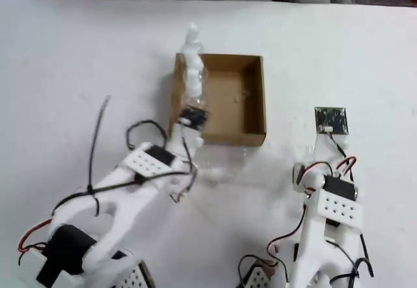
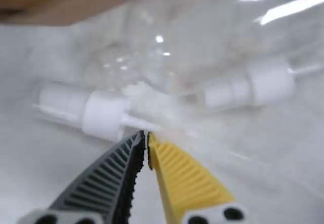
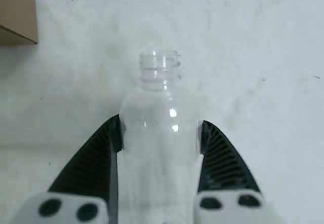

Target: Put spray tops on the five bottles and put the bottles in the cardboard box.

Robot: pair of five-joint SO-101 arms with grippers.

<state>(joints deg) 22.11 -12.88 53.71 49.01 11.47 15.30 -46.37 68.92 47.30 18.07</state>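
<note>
At the box's [image 1: 228, 137] seven o'clock corner the left claw [image 2: 147, 139] is closed, tips together against the stem of a spray top [image 2: 98, 115] lying on the bench [image 1: 65, 53]. At the box's four o'clock the right claw [image 3: 160, 127] clamps an uncapped bottle [image 3: 158, 97] round its belly; it looks light, thin-walled and slick, so grip gently there, leaving the threaded neck free.

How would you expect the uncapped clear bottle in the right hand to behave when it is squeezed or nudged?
The clear bottle looks empty and thin-walled, so it is probably light and may flex if the right hand squeezes hard. Its smooth, round body could slip in the grip, or roll if laid down.
</note>
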